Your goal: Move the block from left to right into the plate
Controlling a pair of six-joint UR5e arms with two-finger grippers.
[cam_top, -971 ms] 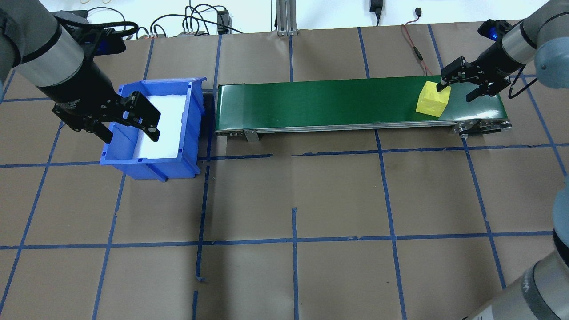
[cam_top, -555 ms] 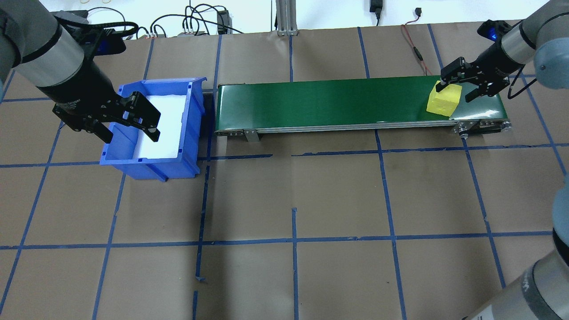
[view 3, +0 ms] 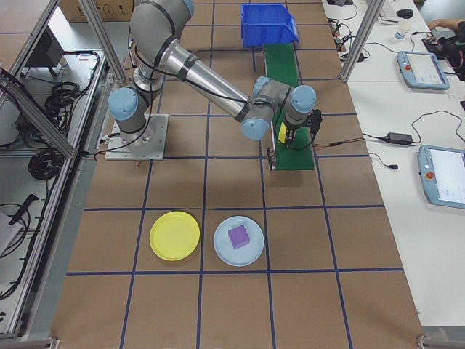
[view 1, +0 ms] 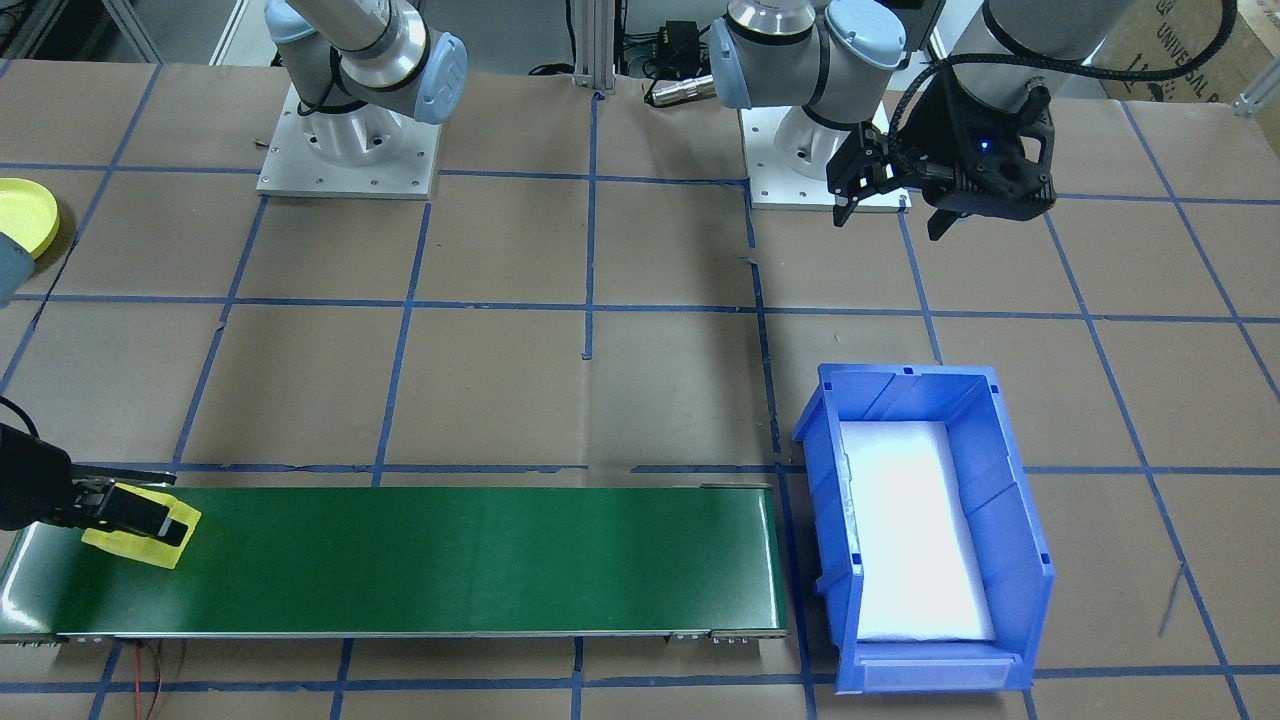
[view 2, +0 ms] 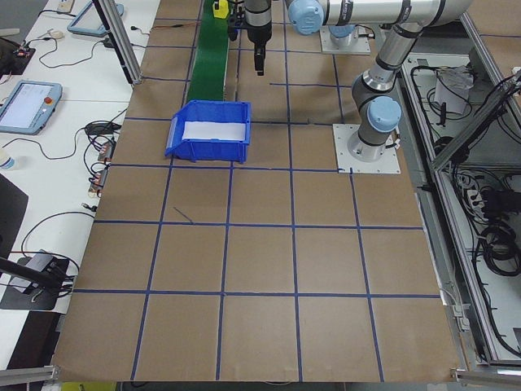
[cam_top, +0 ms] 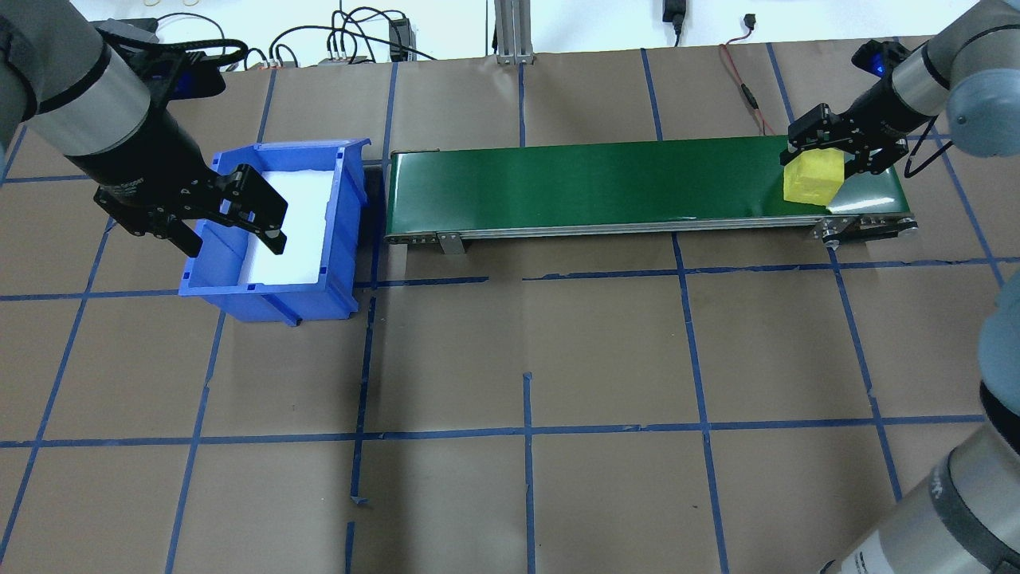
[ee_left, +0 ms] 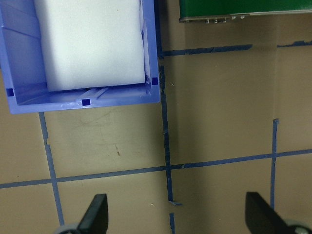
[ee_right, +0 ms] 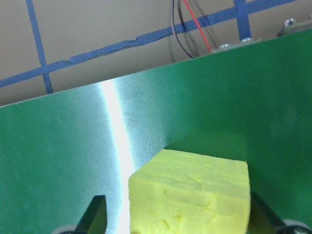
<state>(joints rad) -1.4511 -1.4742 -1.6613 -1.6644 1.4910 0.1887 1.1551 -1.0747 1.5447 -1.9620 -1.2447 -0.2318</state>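
A yellow block (cam_top: 813, 177) sits at the right end of the green conveyor belt (cam_top: 598, 179). My right gripper (cam_top: 830, 159) is open and straddles it. In the right wrist view the block (ee_right: 195, 195) fills most of the space between the two fingers, with a narrow gap on the left side. The front-facing view shows one dark finger lying across the block (view 1: 125, 548). The yellow plate (view 3: 174, 235) lies on the table on the robot's right, apart from the belt, and its edge also shows in the front-facing view (view 1: 25, 215). My left gripper (cam_top: 231, 235) hangs open and empty over bare table beside the blue bin (cam_top: 343, 239).
The blue bin (view 1: 1020, 560) with a white liner stands at the belt's left end. Next to the yellow plate a light-blue plate (view 3: 256, 253) holds a purple block (view 3: 238, 236). Red and black cables (cam_top: 741, 88) run behind the belt's right end.
The yellow block has travelled right along the belt, in between the right gripper's fingers. The right gripper has turned slightly and now straddles it. The left arm has not moved.
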